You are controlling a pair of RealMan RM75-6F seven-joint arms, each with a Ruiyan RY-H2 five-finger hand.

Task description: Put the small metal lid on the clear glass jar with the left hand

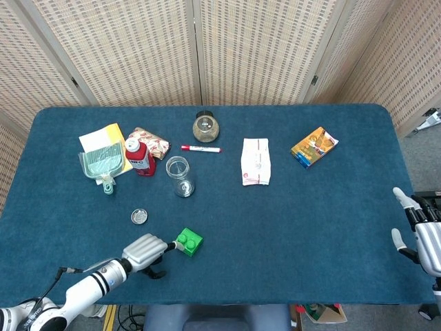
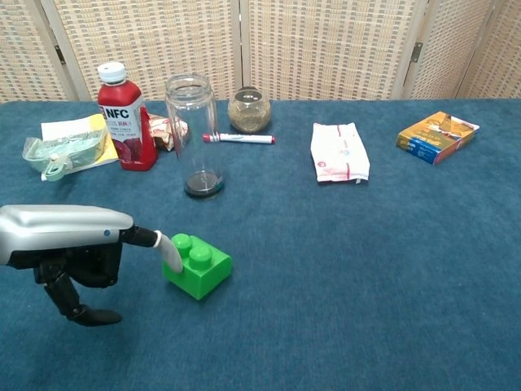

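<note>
Left robot hand (image 1: pixel 146 249) against green block (image 1: pixel 188 243)

- "NFC" in black letters on the label of the red bottle (image 2: pixel 128 122); the smaller print beneath it is too small to read.
- Print on the orange box (image 2: pixel 437 136) and the white packet (image 2: pixel 339 152) is not legible.
</note>
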